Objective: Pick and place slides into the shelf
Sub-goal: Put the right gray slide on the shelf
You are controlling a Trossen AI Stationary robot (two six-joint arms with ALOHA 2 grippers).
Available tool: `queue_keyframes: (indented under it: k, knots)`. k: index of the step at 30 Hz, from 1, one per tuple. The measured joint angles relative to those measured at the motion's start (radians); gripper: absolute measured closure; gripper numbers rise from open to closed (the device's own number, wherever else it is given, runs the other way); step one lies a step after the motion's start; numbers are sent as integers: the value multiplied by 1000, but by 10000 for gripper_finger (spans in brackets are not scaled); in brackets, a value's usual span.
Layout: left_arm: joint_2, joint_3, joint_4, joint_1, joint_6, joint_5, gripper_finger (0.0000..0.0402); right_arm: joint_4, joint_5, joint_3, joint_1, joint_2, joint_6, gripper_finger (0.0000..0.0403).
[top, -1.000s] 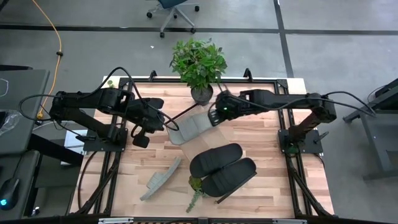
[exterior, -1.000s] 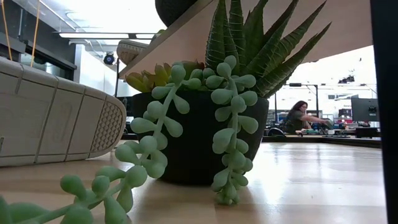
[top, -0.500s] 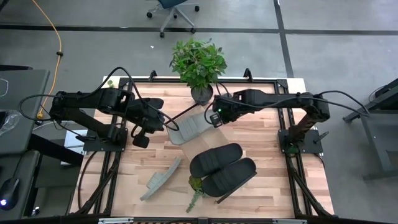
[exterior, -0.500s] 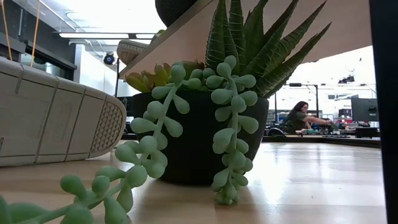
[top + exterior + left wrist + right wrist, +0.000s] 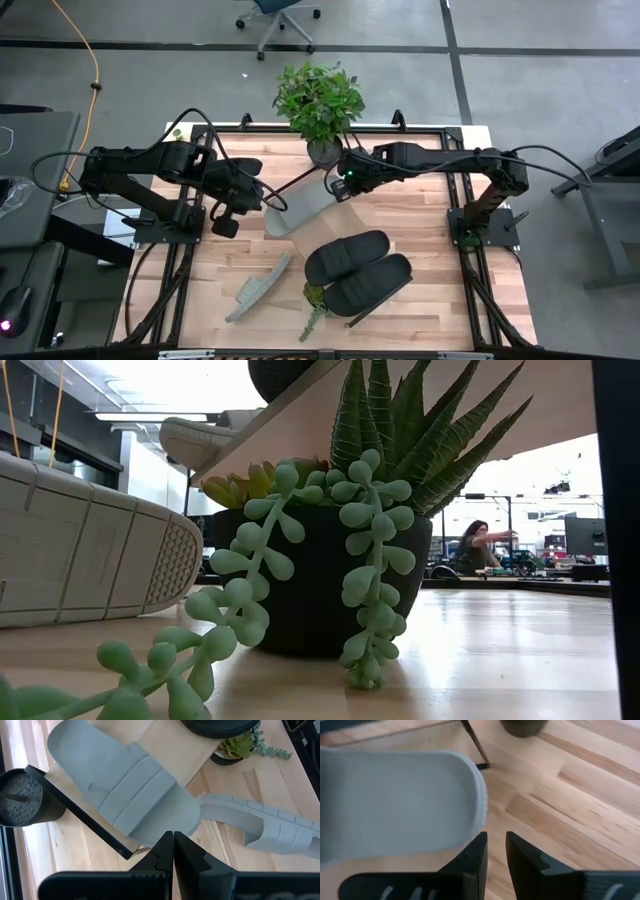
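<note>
On shelf (image 5: 300,215), grey slide (image 5: 290,213) — shoved leftward (right gripper (image 5: 338,188))

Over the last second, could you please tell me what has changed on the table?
The right tool has swung toward the left arm, pushing the grey sandal on the shelf that way; it is not gripping it. The left tool, black sandals and the other grey sandal stayed put.

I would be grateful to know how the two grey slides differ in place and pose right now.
One grey slide lies sole down on the shelf, strap up, next to the right gripper. The other grey slide lies tipped on its side on the tabletop, off the shelf and away from both grippers. Both are the same light grey, single-strap design, and neither is held.
</note>
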Motion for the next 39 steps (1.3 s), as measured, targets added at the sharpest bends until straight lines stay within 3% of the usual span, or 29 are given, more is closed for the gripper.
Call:
queue_keyframes:
  k: [9, 21, 26, 32, 39]
  knots:
    - [0, 0, -2, 0, 2, -2, 399, -77, -40, 0, -2, 0, 24, 341]
    - [20, 0, 3, 0, 51, 30, 399, 71, -134, 0, 24, -7, -16, 341]
    - [76, 0, 4, 0, 75, 108, 399, 148, -204, 0, 30, -10, -29, 341]
    - [139, 0, 34, 0, 84, 171, 399, 153, -209, 0, 29, -10, -29, 341]
    - [175, 0, 49, 0, 77, 140, 399, 159, -240, 0, 30, -10, -40, 341]
